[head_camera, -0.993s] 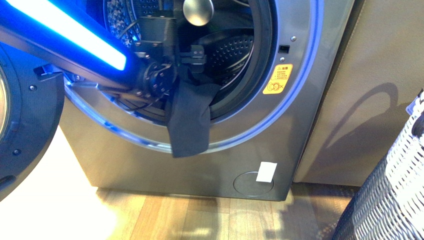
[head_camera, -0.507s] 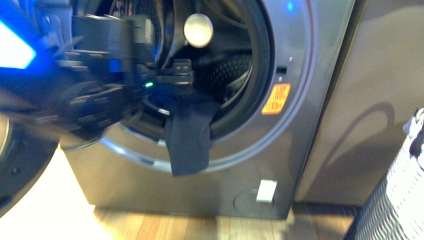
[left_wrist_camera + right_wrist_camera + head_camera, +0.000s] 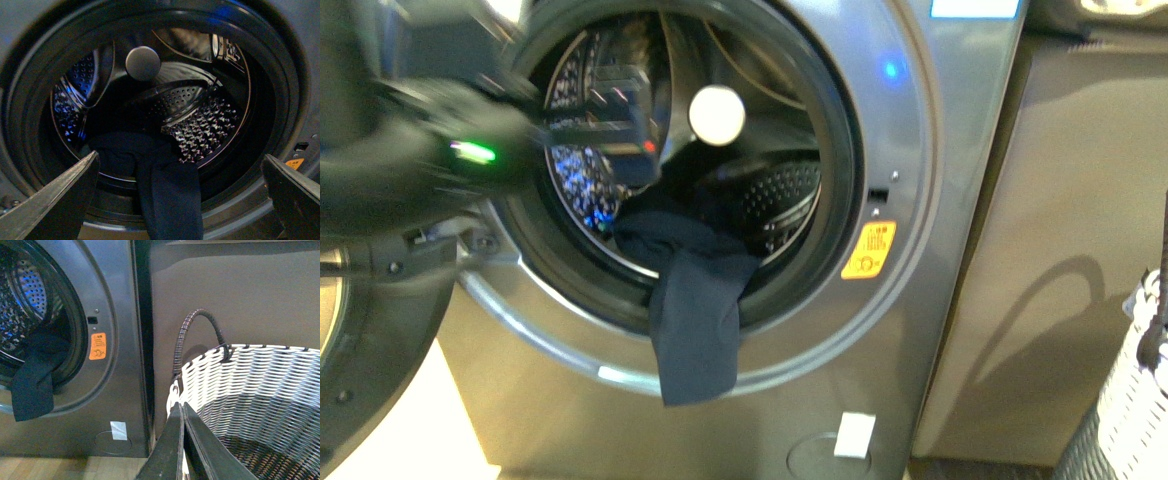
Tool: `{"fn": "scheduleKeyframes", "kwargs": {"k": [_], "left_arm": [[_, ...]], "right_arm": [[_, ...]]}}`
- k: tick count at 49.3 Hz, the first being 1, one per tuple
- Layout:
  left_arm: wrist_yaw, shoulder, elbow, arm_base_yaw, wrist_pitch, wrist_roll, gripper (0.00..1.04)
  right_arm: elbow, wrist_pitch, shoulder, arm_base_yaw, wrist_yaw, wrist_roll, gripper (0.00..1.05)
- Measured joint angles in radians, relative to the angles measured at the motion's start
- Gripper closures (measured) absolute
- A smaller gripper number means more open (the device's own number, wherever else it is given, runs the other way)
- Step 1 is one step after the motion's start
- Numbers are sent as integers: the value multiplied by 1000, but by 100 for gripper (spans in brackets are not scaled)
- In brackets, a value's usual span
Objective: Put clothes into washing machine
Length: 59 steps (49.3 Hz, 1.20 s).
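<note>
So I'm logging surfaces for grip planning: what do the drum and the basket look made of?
The drum looks like polished steel: perforated, embossed, glinting. The basket appears woven from white flat strips, plastic or rattan; which is unclear. Its handle is wrapped dark.

Motion blur is smearing the left arm (image 3: 410, 160) at nine o'clock; the left wrist view is looking dim, blue glints lighting the drum (image 3: 200, 130)
</note>
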Motion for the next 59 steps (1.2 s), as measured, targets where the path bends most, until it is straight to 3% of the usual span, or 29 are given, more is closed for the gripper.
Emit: {"fn": "scheduleKeyframes", "kwargs": {"k": [13, 16, 20, 34, 42, 46, 59], "left_arm": [[-64, -277, -109, 6, -82, 63, 9], [-154, -367, -130, 5, -235, 37, 19], [-162, -542, -251, 23, -384, 16, 37], [-56, -800, -491, 134, -384, -3, 101], [-21, -868, -549, 169, -399, -6, 101], [64, -911, -569, 234, -414, -6, 101], [72, -1056, -633, 267, -494, -6, 101]], "right_arm": [[0, 0, 0, 0, 0, 0, 102], [0, 0, 0, 0, 0, 0, 102], [0, 0, 0, 0, 0, 0, 102], [0, 0, 0, 0, 0, 0, 102], [0, 0, 0, 0, 0, 0, 102], [0, 0, 0, 0, 0, 0, 102], [0, 0, 0, 0, 0, 0, 102]]}}
